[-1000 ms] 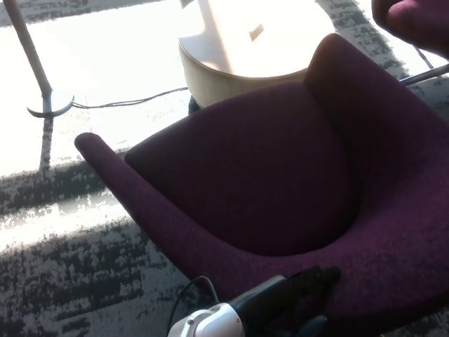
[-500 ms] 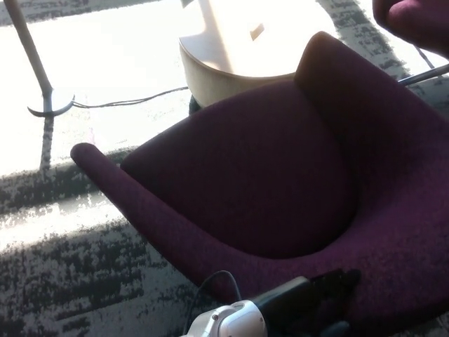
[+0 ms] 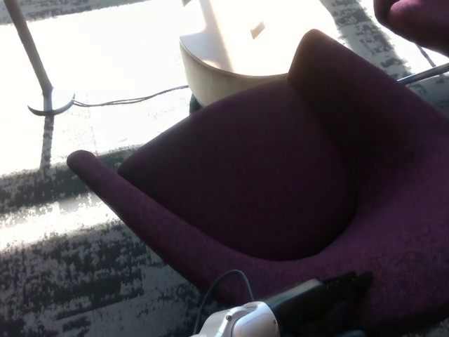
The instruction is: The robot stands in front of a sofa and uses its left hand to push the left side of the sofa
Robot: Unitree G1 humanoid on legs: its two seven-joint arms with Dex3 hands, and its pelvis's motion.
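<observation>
Sunlit grey patterned carpet (image 3: 70, 281) fills the room. The purple sofa (image 3: 266, 175) sits centre frame, a round pale side table (image 3: 231, 70) behind it. The left hand (image 3: 337, 298) presses its near edge, mid-push; I cannot tell how its fingers are set. Next comes steady forward pressure. Since earlier, the sofa has turned slightly and the hand has slid right.
</observation>
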